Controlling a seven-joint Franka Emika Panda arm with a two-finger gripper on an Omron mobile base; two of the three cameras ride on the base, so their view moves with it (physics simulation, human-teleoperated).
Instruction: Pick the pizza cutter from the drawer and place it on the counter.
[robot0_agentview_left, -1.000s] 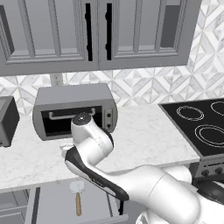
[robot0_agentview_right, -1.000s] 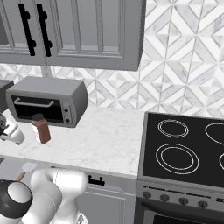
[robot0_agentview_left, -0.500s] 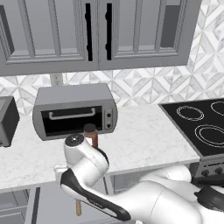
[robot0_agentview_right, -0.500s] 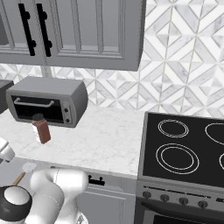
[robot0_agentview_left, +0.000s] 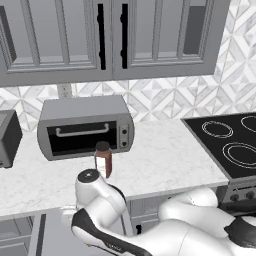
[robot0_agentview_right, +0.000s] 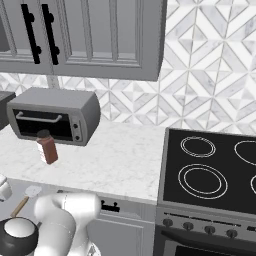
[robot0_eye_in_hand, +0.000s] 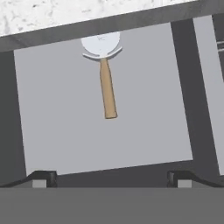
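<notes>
1. Grey everywhere in the hand view: flat floor of the open drawer (robot0_eye_in_hand: 144, 127), with the pizza cutter (robot0_eye_in_hand: 105, 72) lying on it, well ahead of the fingertips (robot0_eye_in_hand: 43, 178) and between their two lines. Wheel blade at the far end, under the counter (robot0_eye_in_hand: 52, 15) edge; tan handle pointing back toward the fingers. Gripper (robot0_eye_in_hand: 111, 179) spread wide, grasping nothing, both tips apart from the tool. Bare drawer floor between tips and handle, no obstruction.

2. White marble in the left base view: counter (robot0_agentview_left: 165, 160) carrying a brown bottle (robot0_agentview_left: 103, 160) just in front of a grey toaster oven (robot0_agentview_left: 85, 127). Bent white arm reaching down past the counter edge, close below the bottle. Black stovetop (robot0_agentview_left: 227, 142) off to the right.

3. Seen from the right base view: pizza cutter (robot0_agentview_right: 27, 197) in the drawer (robot0_agentview_right: 47, 187) below the counter (robot0_agentview_right: 120, 160) edge, wheel toward the counter, beside the arm's elbow. Bottle (robot0_agentview_right: 46, 147) and toaster oven (robot0_agentview_right: 52, 115) up on the marble; stovetop (robot0_agentview_right: 210, 165) at right.
</notes>
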